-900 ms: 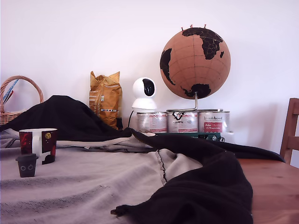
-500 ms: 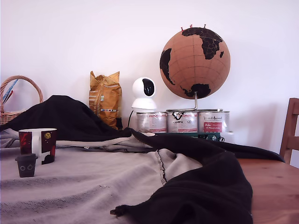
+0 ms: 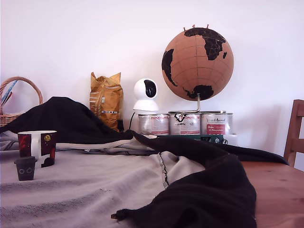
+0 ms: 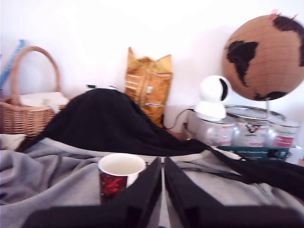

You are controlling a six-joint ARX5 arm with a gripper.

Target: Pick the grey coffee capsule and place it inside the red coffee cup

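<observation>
On my exterior feed the biggest thing is the grey cloth (image 3: pixel 95 185) spread across the foreground, with a black garment (image 3: pixel 209 190) draped over it toward the exterior view's right and running back to a dark mound behind the cup. Wooden table (image 3: pixel 278 190) shows bare at the exterior view's right. At the back I see a cork globe (image 3: pixel 197 58) standing over 3 tins (image 3: pixel 185 124), then a wicker basket (image 3: pixel 8 118) at the exterior view's far left, a yellow bag (image 3: pixel 106 100) and a white dome camera (image 3: pixel 146 95).

The red coffee cup (image 3: pixel 37 147) stands upright on the grey cloth at the exterior view's left. The grey coffee capsule (image 3: pixel 25 168) stands just in front of it, rim up, apparently not touching.

On my wrist feed the gripper (image 4: pixel 162 176) has its 2 black fingers pressed almost together, only a thin slit between them, nothing pinched. The cup sits just beside them, its white inside visible.
</observation>
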